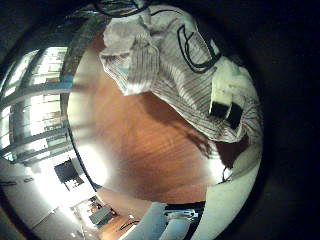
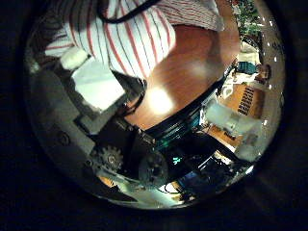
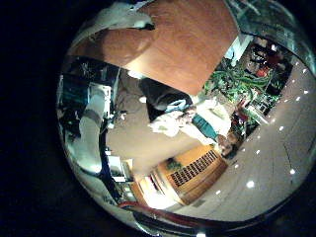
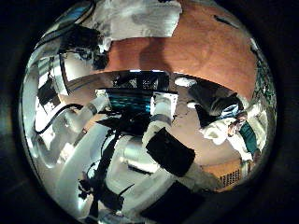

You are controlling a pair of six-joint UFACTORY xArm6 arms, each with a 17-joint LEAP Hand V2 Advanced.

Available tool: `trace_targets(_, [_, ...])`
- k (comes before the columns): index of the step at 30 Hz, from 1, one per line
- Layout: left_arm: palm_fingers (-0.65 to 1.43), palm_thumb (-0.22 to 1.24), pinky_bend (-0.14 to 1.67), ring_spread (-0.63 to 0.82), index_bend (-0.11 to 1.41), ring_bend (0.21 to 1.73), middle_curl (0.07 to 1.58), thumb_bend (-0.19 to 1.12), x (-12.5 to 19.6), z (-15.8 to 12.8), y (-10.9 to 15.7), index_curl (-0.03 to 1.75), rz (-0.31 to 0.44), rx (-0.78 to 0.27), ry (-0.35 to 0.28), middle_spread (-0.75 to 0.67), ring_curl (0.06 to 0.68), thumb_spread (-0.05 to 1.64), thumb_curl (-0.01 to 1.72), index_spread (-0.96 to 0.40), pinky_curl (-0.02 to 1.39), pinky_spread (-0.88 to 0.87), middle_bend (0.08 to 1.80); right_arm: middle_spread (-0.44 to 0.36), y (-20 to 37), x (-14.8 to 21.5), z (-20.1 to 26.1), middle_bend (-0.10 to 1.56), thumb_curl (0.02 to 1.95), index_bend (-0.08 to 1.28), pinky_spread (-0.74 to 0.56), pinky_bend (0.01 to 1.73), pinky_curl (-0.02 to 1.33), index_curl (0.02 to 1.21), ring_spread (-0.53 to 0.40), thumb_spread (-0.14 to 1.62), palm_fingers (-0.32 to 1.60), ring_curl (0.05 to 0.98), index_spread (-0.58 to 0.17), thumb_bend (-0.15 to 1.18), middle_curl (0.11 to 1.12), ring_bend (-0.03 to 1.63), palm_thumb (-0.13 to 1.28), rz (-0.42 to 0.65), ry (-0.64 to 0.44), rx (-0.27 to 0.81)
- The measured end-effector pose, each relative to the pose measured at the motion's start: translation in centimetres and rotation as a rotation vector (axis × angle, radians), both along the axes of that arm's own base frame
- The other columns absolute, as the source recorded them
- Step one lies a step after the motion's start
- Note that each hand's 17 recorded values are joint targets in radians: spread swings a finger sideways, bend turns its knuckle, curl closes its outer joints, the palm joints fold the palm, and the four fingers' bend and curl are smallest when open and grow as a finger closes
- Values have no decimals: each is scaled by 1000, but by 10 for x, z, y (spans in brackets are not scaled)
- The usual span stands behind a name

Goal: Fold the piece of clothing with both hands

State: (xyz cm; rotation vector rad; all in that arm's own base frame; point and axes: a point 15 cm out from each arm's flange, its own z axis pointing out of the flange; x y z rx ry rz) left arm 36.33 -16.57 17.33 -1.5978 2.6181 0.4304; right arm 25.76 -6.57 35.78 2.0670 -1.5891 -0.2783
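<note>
A striped garment [image 1: 165, 65] is held up bunched and crumpled, partly raised off the wooden table [image 1: 150, 145], close at my left palm. One finger [image 1: 232, 108] of my left hand reaches in front of the garment's edge and the hand's fingers hold the cloth. In the left thumb side view the striped cloth [image 2: 135, 34] shows behind the left hand's own fingers [image 2: 96, 85]. My right hand [image 4: 168, 149] is high over the table [image 4: 210, 47], fingers relaxed and holding nothing. From there the garment [image 4: 140, 17] is small and far off; a strip of the cloth [image 3: 123, 15] also shows at the table's far end [image 3: 188, 39].
Bare tabletop [image 1: 140, 160] stretches from the garment toward the table's edge. Another arm's dark part [image 4: 79, 42] sits beside the garment in the right thumb side view. Beyond the table lie room furniture and bright windows [image 1: 35, 100].
</note>
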Motion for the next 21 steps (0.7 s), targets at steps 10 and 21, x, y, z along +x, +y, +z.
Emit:
trace_targets(10, [906,913,1378,-436,544,1441,1007,82,2,55,0,310,-38,71,194,-427,515,1134,502,-425,643,-539,795,-82,24,9,-83,373,243,156,182,849,62,295,-111,1334,313,249,-346,-10,400,807,518,16,1,61])
trace_targets(21, [833,937,1452,-433,587,1492,1158,20,3,64,5,441,-42,82,281,-526,541,1159,541,-530,665,-539,796,-54,72,50,-159,344,267,154,198,917,82,275,-67,1174,159,255,-301,-22,395,795,458,1,-212,150])
